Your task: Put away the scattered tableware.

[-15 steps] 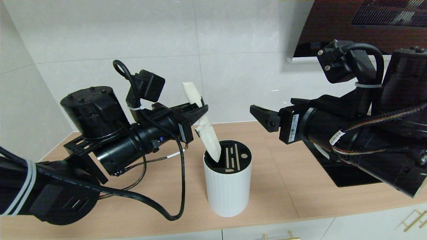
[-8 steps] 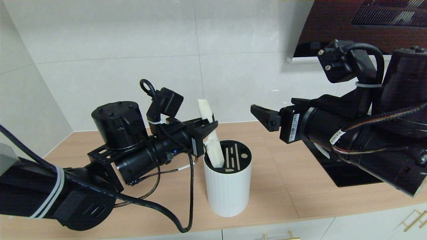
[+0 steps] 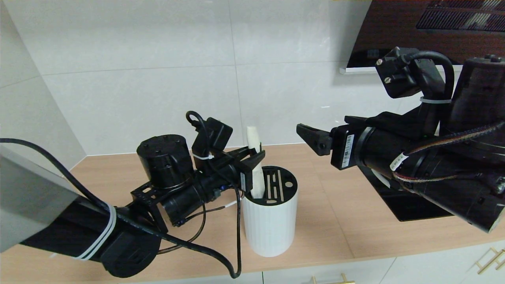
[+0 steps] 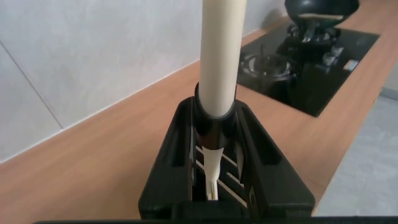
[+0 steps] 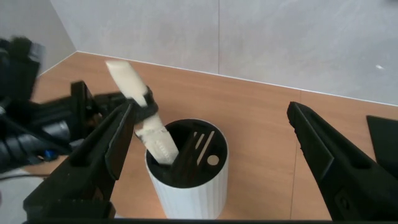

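Observation:
A white knife with a cream handle (image 3: 252,139) stands nearly upright, its blade sunk into a slot of the white ribbed knife holder (image 3: 270,225) with a black slotted top. My left gripper (image 3: 254,158) is shut on the knife handle (image 4: 221,50) just above the holder's rim. The blade (image 4: 212,177) runs down between the fingers (image 4: 255,143). From the right wrist view, the knife (image 5: 152,134) leans in the holder (image 5: 186,183). My right gripper (image 3: 311,136) hangs open in the air to the right of and above the holder, with its fingers (image 5: 102,162) spread wide.
The holder stands on a wooden counter (image 3: 355,225) near its front edge. A black cooktop (image 3: 394,207) lies to the right, with a pan (image 4: 320,9) on it. A dark range hood (image 3: 414,31) hangs above. Tiled wall is behind; cabinet handles (image 3: 487,260) are below.
My left arm has moved down and to the right, lowering the knife deeper into the holder's slot and straightening it. The right arm has stayed still.

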`<state>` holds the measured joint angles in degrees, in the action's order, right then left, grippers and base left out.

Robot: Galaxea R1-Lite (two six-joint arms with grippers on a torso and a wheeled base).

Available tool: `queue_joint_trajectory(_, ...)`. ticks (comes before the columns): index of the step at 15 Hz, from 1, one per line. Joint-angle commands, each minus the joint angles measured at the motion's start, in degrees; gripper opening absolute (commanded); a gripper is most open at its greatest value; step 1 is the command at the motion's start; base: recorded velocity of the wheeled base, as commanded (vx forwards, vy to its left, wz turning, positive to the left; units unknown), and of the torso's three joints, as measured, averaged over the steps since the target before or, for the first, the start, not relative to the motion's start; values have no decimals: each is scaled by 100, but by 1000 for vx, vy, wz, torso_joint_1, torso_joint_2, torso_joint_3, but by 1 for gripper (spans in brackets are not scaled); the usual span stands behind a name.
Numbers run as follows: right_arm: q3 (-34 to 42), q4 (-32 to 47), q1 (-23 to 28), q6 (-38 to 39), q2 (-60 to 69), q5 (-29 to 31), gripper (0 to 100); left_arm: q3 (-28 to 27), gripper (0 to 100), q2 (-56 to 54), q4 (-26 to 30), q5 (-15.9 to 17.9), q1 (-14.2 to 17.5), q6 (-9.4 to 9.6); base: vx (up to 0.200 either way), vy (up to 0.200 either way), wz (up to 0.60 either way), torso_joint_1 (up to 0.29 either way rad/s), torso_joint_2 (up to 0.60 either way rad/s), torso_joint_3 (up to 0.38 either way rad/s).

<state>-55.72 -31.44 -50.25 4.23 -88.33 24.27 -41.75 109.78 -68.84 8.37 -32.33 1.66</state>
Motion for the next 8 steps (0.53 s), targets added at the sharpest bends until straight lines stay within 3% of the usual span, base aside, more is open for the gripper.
queue_joint_trajectory(1,0,-3,-2,-1,-8,-1,100,36,0,123,-7,-20,-54,10,0,0,0,0,0,0)
queue_joint_trajectory(8,0,-3,-2,8,-8,-1,100,317,0,290,-7,-126,-133,124,0,0,0,0,0,0)
